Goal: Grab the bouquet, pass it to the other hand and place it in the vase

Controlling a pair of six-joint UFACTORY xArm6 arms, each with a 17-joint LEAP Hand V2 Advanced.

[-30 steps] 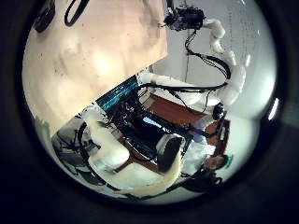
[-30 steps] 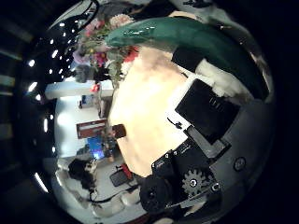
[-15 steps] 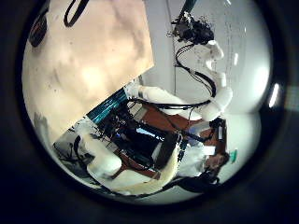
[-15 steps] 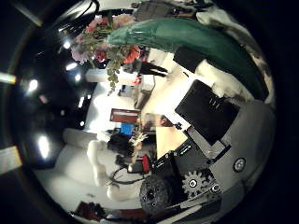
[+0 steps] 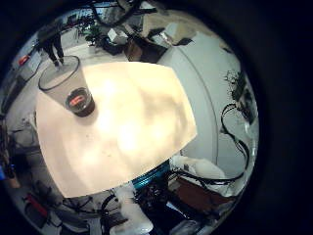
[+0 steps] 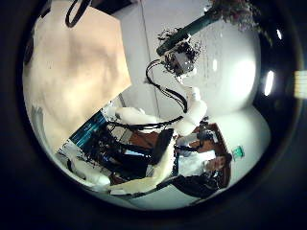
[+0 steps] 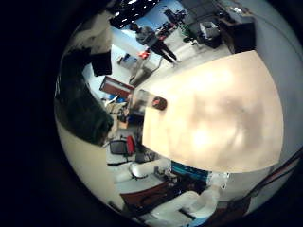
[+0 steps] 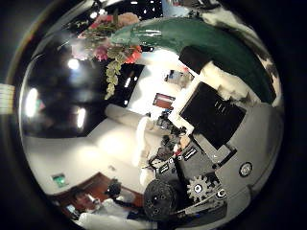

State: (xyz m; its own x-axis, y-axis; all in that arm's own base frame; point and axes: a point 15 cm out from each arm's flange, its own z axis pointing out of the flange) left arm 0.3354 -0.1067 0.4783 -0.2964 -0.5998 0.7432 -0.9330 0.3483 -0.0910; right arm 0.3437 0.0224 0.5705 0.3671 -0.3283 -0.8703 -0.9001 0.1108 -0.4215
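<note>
A clear glass vase stands upright near a corner of the pale table; it also shows small in the right little finger side palm view. My right hand is shut on the bouquet's wrapped stem, and its flowers stick out past the fingers. In the left thumb side palm view the right hand holds the bouquet high above the table. My left hand is over the table with relaxed fingers and holds nothing.
The table edge runs below my left palm, with chairs and room furniture beyond it. The vase stands alone on the table top.
The right thumb side view has swung off the table toward the room, with the bouquet still in the hand. In the left thumb side view the right hand and bouquet now sit lower in the view.
</note>
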